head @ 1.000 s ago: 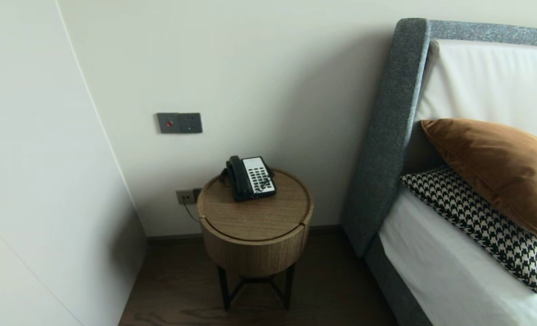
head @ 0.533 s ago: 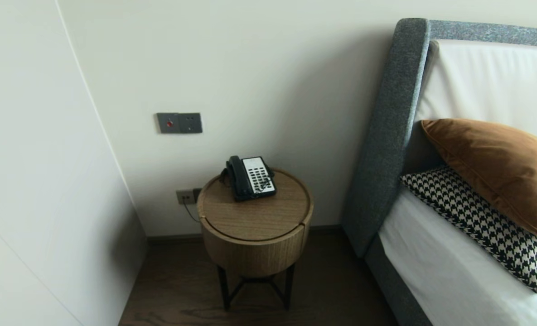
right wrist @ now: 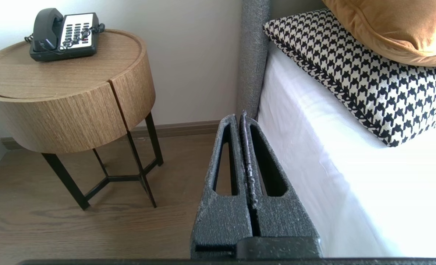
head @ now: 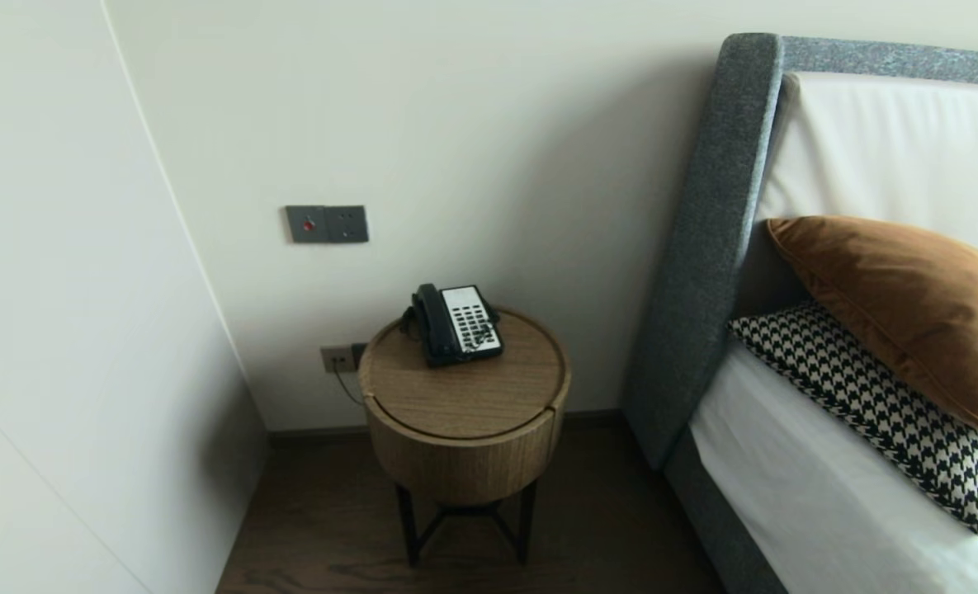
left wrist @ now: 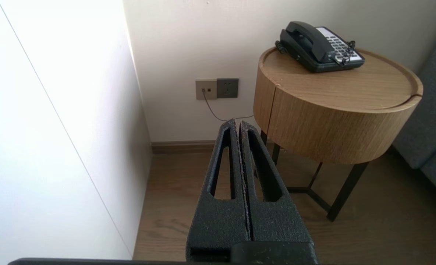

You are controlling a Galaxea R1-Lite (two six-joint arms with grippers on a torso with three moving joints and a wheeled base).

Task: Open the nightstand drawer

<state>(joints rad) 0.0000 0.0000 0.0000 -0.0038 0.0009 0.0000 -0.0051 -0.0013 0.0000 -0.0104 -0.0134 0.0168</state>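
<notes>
A black desk telephone with a white keypad rests at the back of a round wooden bedside table, its handset on the cradle. Neither arm shows in the head view. My left gripper is shut and empty, held low over the floor, short of the table and nearer the side wall; the telephone sits well above and beyond it. My right gripper is shut and empty too, low beside the bed's white mattress, with the table and telephone off to its other side.
A bed with a grey headboard, an orange cushion and a houndstooth cushion fills the right. Wall switches hang above the table, a socket with a cable beside it. A white wall panel closes the left.
</notes>
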